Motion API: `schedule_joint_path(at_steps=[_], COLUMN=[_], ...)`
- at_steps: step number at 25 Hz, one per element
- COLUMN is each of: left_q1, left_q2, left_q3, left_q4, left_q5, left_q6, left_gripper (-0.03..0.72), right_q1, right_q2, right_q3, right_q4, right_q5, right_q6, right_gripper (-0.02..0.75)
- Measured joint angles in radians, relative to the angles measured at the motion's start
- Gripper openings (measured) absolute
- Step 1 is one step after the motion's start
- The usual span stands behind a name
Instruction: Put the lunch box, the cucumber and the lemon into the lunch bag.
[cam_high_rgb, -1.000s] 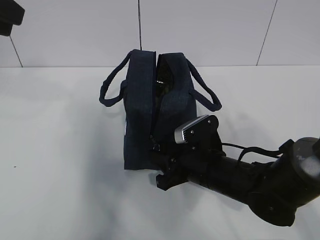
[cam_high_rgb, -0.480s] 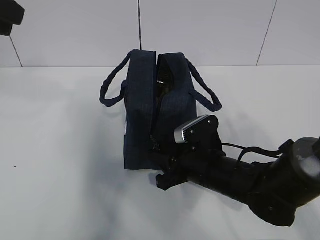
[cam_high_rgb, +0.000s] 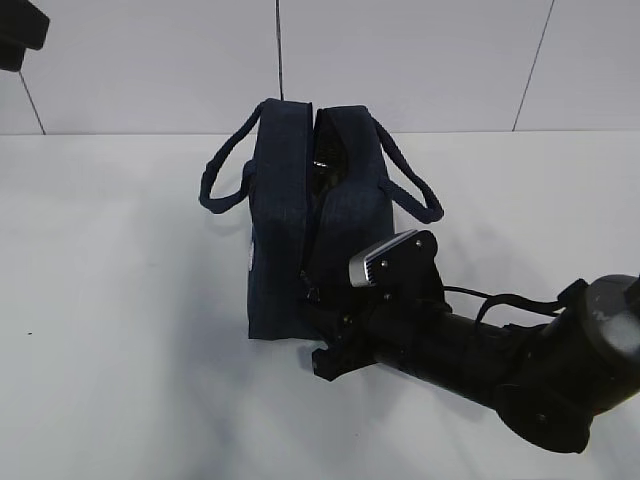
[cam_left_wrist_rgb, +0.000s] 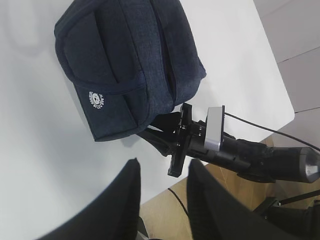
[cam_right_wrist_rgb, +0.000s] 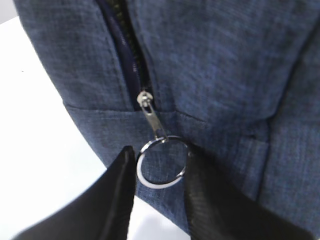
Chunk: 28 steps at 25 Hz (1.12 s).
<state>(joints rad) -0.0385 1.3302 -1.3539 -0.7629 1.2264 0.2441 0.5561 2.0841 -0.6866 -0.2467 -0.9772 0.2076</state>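
Navy bag (cam_high_rgb: 300, 235) stands mid-table (cam_high_rgb: 120, 300), top gaping, something shiny inside. Right gripper (cam_right_wrist_rgb: 161, 172) at the bag's 6 o'clock end, jaws part open around the zipper ring (cam_right_wrist_rgb: 161, 168). Left gripper (cam_left_wrist_rgb: 162, 192) hangs clear at the bag's 6 o'clock in its wrist view, jaws spread, empty.

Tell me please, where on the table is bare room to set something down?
The white table is bare left of the lunch bag, down to its near edge. It is also bare right of the bag behind the right gripper. It is crowded at the bag's near end, where that gripper flanks the zipper ring.
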Motion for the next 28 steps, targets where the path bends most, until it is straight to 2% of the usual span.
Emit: schedule_joint_path(at_steps=[8,16,28], left_q1=[0.000,0.000,0.000], left_q2=[0.000,0.000,0.000], left_q3=[0.000,0.000,0.000], left_q4=[0.000,-0.002,-0.002], left_q5=[0.000,0.000,0.000], left_q6=[0.000,0.000,0.000], left_gripper=[0.228,0.228,0.228], right_q1=[0.000,0.000,0.000], right_q2=[-0.021,-0.021,-0.046], right_q3=[0.002,0.003,0.003], right_q4=[0.002,0.021,0.033], right_q5=[0.013,0.056,0.076], right_q6=[0.000,0.000,0.000], right_gripper=[0.202,0.192,0.055])
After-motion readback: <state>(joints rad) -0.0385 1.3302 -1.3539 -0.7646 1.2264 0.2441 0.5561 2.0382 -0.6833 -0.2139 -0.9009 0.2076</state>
